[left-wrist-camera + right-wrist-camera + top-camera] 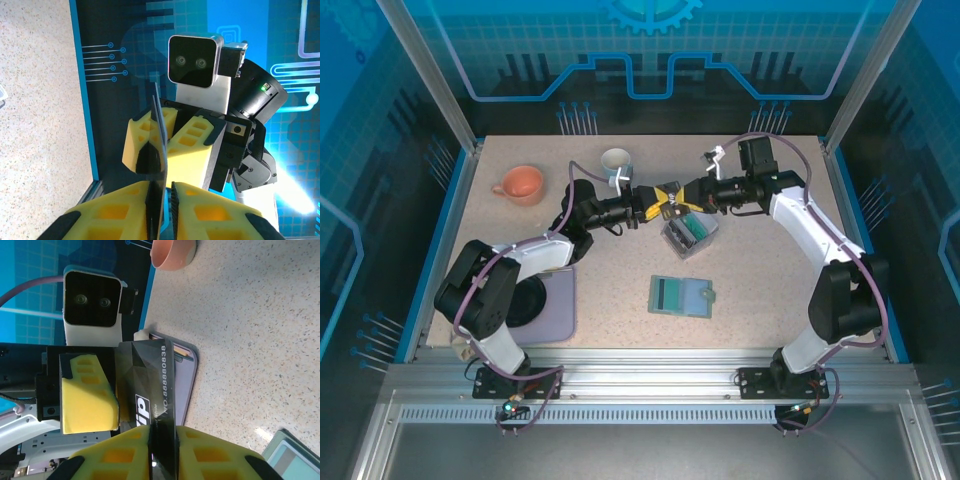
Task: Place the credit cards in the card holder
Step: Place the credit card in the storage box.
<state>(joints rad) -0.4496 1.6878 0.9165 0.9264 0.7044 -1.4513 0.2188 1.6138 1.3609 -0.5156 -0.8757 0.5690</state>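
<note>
A dark credit card with white numbers is held on edge in the air between both grippers. My right gripper is part open around its near end. My left gripper has the card's other end between its pads, resting on one pad with a small gap to the other. The two grippers, left and right, meet tip to tip over a small clear box that holds teal cards. The card holder lies open and flat on the table, nearer the front.
An orange mug and a white cup stand at the back left. A purple mat lies at the front left under the left arm. Blue walls enclose the table.
</note>
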